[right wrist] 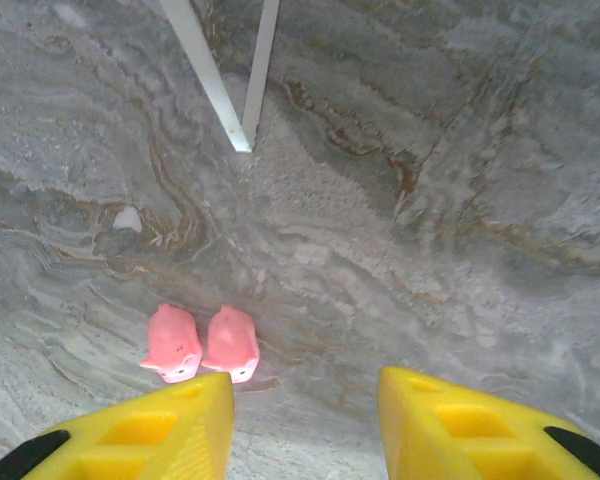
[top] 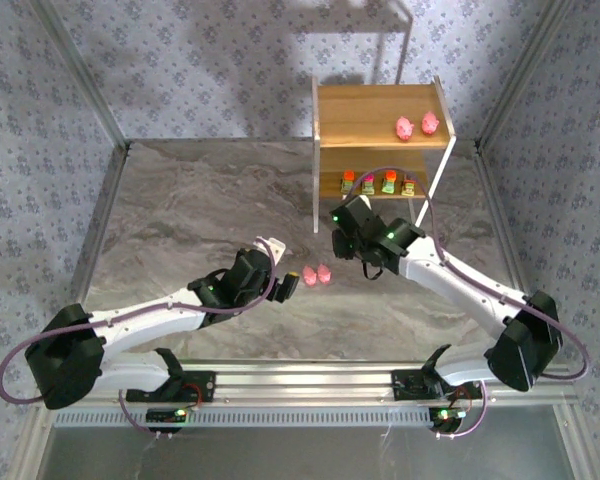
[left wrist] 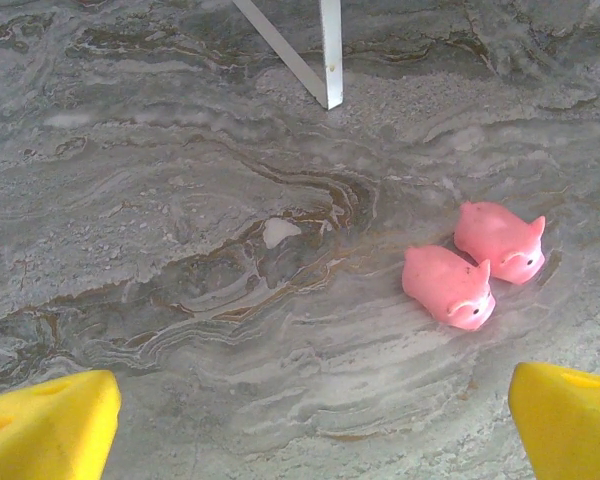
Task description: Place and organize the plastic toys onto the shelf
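Between left end effector, spread wide, and right end effector, narrower, both empty, lie two touching pigs; shelf at 12 o'clock.

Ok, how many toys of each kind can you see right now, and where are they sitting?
Pink pigs: 4 (2 on the top board of the shelf, 2 on the table)
Blocky toys: 4 (all on the lower board)
Total: 8
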You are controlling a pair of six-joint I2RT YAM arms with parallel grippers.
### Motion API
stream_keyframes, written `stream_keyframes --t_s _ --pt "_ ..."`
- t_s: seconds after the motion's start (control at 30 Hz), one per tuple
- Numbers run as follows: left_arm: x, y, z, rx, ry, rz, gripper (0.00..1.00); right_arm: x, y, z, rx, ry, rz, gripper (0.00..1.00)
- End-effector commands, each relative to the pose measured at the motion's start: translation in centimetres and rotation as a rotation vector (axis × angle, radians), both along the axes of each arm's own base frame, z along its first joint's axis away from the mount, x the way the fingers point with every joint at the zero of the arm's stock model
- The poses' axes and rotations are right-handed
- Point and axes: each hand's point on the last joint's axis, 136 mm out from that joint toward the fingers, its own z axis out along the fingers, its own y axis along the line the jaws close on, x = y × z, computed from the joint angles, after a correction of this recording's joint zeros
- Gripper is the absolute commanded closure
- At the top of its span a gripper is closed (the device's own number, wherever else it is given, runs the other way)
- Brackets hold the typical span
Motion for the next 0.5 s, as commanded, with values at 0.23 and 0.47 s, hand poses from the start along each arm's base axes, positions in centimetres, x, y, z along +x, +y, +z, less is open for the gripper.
stream_keyframes --t_s 0.23,0.47 --pt "0.2 0.1 -0.1 -0.014 0.017 0.012 0.00 -0.2 2.3 -4.7 0.035 0.078 0.004 0.52" --pt "0.2 0.0 -0.2 -0.016 0.021 0.009 0.00 -0.4 3.5 -7.2 0.029 0.120 0.022 0.51"
